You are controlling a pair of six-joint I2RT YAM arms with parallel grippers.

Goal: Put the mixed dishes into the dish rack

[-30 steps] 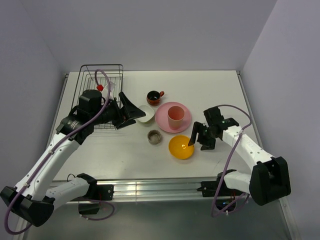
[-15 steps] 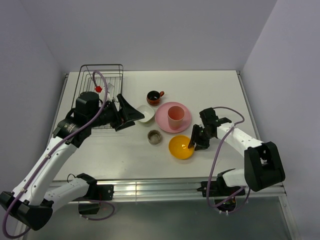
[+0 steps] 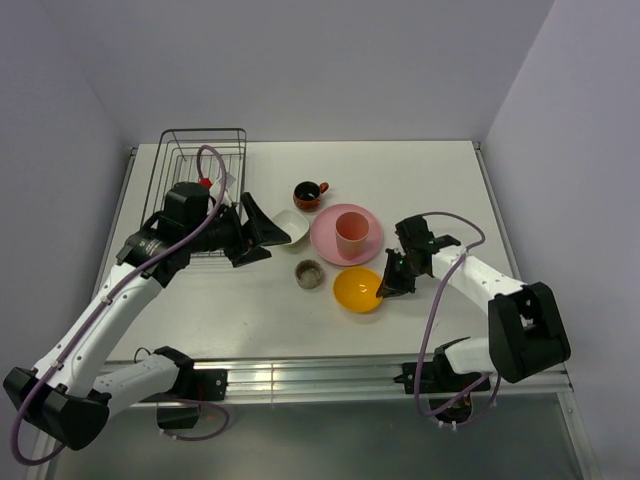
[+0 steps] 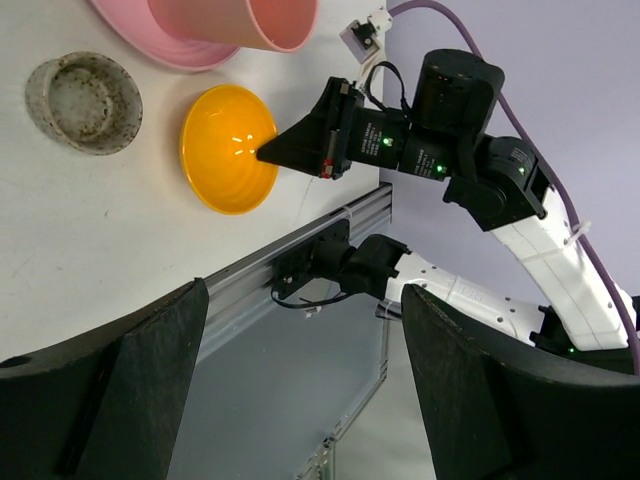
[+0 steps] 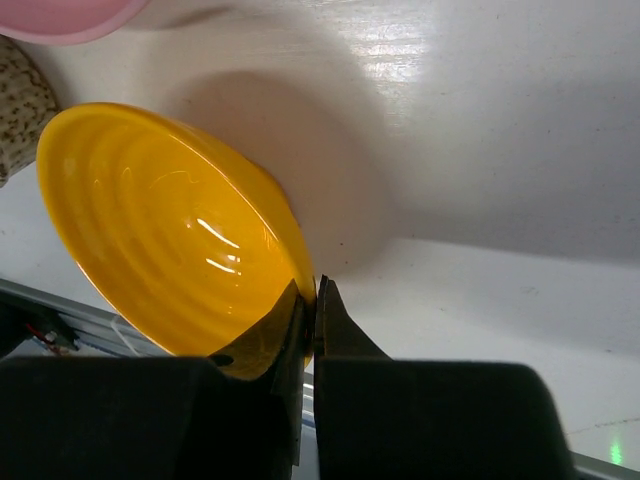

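Right tool (image 5: 314, 300): pinched on orange-yellow bowl (image 5: 170, 230) rim, beside pink plate (image 3: 325, 238).
Left tool (image 3: 272, 243): spread wide, covering part of your white bowl (image 3: 296, 228).
Dish rack (image 3: 205, 150): near end hidden behind left arm (image 3: 110, 310).

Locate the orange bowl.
Top view, right of centre: the orange bowl is just in front of the pink plate, rim pinched by the right pincer.
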